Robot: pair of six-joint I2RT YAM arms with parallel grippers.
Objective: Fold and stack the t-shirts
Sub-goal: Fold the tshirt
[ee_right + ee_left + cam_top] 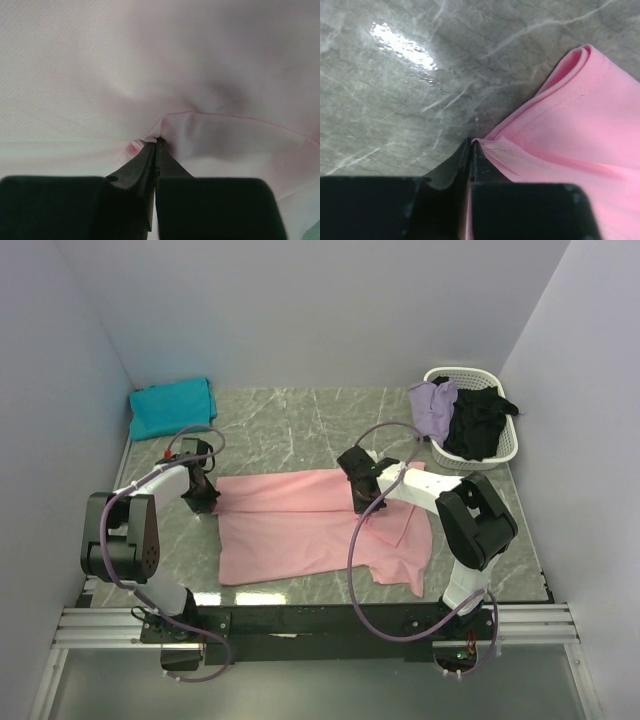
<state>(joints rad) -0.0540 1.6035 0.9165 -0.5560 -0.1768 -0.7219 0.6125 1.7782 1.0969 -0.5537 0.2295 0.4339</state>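
Observation:
The light pink t-shirt lies spread across the middle of the table, its far strip folded over. My left gripper is shut on the shirt's left edge; the left wrist view shows a pinch of pink cloth between the closed tips. My right gripper is shut on a fold near the shirt's right part; pink cloth fills the right wrist view around the closed tips. A folded teal t-shirt lies at the far left. A lavender shirt and a black shirt sit in the basket.
A white laundry basket stands at the far right corner. Walls close in the left, back and right sides. The grey marble tabletop shows between the pink shirt and the back wall. The arms' rail runs along the near edge.

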